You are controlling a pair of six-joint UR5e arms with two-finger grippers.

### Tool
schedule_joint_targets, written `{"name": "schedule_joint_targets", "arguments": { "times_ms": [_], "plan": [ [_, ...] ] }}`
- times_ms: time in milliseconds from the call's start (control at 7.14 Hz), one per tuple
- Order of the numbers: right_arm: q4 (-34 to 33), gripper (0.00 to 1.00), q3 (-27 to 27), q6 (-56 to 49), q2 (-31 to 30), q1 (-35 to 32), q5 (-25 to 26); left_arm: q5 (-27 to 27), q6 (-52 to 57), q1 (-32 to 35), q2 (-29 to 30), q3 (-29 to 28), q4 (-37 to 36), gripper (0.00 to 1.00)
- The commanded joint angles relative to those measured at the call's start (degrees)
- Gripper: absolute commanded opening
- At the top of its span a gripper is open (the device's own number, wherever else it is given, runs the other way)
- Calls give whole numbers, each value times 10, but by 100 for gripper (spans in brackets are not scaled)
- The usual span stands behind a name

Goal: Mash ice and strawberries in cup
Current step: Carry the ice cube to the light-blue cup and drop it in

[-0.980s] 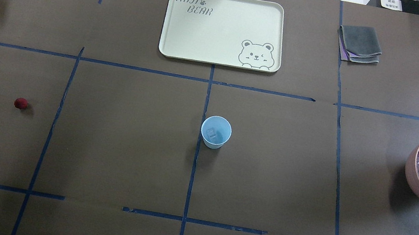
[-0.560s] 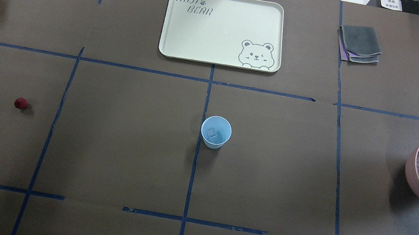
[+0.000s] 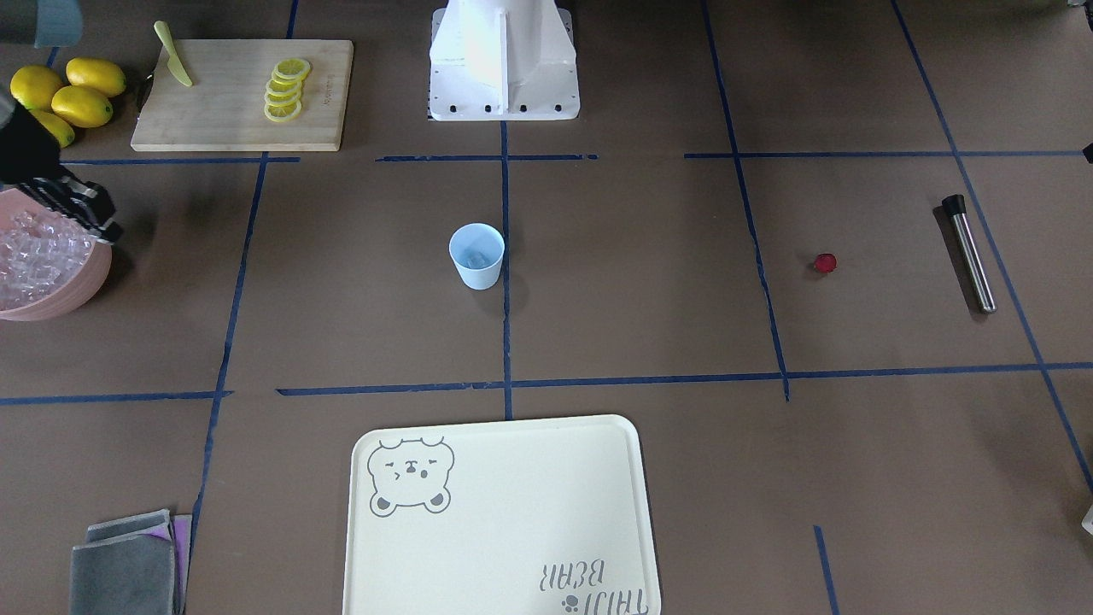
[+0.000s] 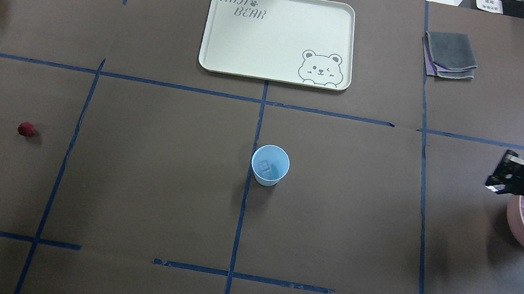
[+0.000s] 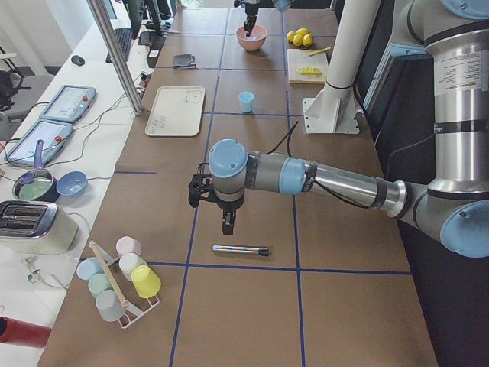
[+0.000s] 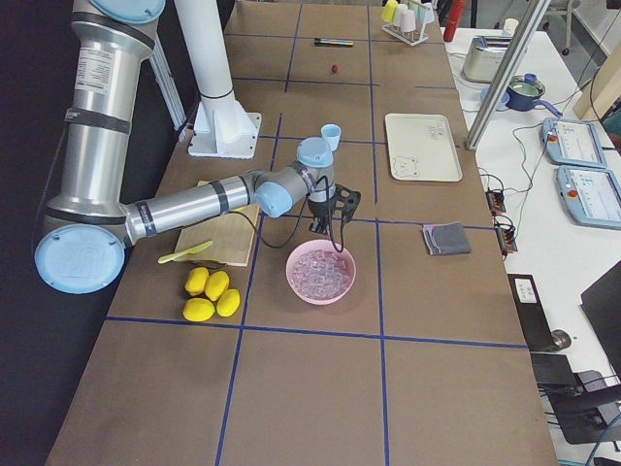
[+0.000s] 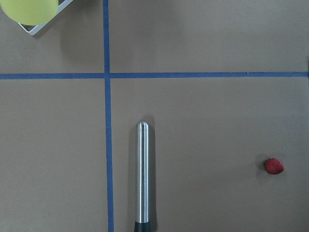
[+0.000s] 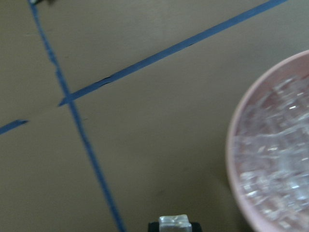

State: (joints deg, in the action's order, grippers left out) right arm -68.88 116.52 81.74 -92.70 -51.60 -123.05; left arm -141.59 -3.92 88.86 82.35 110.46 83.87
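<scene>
The right gripper point(image 4: 497, 173) was clamped on a small clear glassy ice cube point(image 8: 175, 222) near the right edge of the desk point(image 4: 334, 224), just beside the big pink bowl point(image 4: 519, 238): hard, light, slippery stuff, I'd judge, best pinched squarely across two flat faces.
</scene>
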Motion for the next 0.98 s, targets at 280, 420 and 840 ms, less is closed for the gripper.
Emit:
{"name": "schedule_joint_targets", "arguments": {
  "times_ms": [280, 420, 840],
  "plan": [
    [-6, 1, -71, 246, 238, 181, 110, 0, 1, 0, 0, -3, 1, 100],
    [-6, 2, -110, 283, 294, 219, 153, 0, 1, 0, -2, -2, 1, 100],
    [-5, 2, -157, 304, 355, 243, 191, 0, 1, 0, -3, -1, 1, 100]
  ]
}}
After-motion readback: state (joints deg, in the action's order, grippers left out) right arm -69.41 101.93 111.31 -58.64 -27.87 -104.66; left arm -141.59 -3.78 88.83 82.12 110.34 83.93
